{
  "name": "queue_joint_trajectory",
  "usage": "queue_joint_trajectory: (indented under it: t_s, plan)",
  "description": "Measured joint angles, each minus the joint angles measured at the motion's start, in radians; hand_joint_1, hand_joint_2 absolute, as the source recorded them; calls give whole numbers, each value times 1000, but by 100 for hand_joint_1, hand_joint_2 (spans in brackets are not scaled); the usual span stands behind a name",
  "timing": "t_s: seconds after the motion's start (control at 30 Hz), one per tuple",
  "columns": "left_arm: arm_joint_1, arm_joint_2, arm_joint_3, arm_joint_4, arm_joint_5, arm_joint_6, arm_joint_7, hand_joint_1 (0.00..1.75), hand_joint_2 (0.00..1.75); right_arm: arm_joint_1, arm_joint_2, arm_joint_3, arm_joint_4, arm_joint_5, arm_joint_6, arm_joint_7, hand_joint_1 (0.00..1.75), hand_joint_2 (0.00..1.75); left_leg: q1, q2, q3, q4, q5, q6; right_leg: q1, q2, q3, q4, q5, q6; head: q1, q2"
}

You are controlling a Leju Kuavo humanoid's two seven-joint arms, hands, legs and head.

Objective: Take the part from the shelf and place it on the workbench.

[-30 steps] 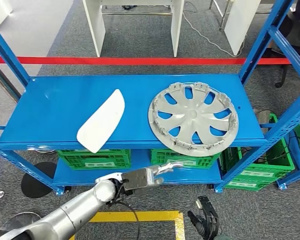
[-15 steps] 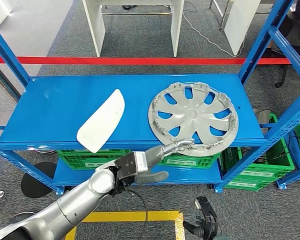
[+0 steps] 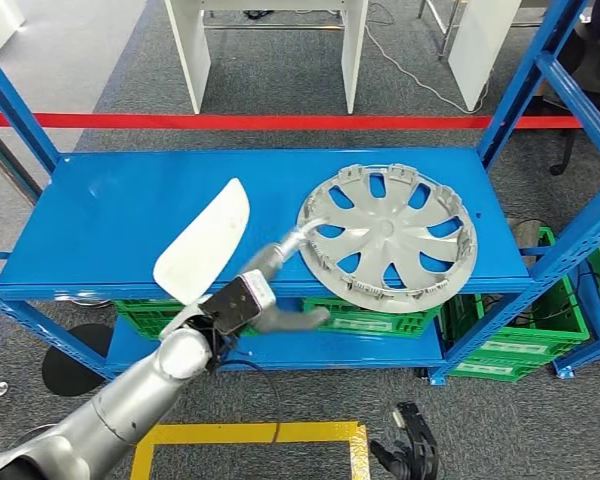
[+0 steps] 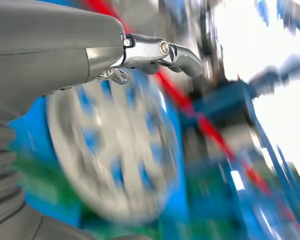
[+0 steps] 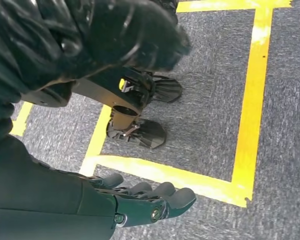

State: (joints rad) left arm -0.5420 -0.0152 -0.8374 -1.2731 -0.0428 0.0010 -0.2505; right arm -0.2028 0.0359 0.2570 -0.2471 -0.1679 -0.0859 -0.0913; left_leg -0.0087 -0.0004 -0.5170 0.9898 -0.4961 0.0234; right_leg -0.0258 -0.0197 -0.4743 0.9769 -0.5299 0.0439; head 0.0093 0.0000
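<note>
Left hand [image 3: 282,285] has swung up from below the blue metal shelf [image 3: 116,215] to its front edge in the last second. Fingers now stretch toward the near-left rim of the round silver plastic wheel cover [image 3: 387,235]. The fingertips [image 3: 306,232] look at or just touching that rim, but motion blur stops me telling contact for sure. Fingers apart and extended, thumb dropped below the shelf edge, nothing held. In the left wrist view the hand [image 4: 156,52] hovers over the blurred wheel cover [image 4: 110,155], spread open.

Meaning for the task: reach is nearly finished, grasp not made yet, part not lifted. Wheel cover lies flat on the shelf's right half, its front rim overhanging the shelf edge a little. Thumb under, fingers over suggests a pinch on the rim next.

Right hand [image 5: 148,200] hangs low over grey carpet by the yellow floor tape [image 5: 254,90], fingers loosely apart, empty.

Around: long white curved plastic panel [image 3: 203,243] lies left of the wheel cover, just beside the reaching forearm, so it could get bumped. Green plastic crates [image 3: 187,318] sit on the level under the wheel cover. Red tape barrier [image 3: 244,121] runs behind the shelf. Shelf uprights stand well apart from the wheel cover.
</note>
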Motion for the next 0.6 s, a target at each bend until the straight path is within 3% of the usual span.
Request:
queue_joint_trajectory:
  t_s: [0.2,0.4,0.6]
  plan:
    - [34,63,69,-59,-257,244,45,0,175,32,0,-32,0,-18,-4,-26,0,0,0,0,0,0,0,0,0,0,0,0,0,0,0,0]
    - [69,108,108,-103,-317,282,60,0,175,43,0,-53,0,-23,-3,-30,0,0,0,0,0,-1,0,0,0,0,0,0,0,0,0,0]
    - [105,144,142,-152,-475,372,115,0,175,53,0,-69,0,-30,-16,-33,0,0,0,0,0,0,0,0,0,0,0,0,0,0,0,0]
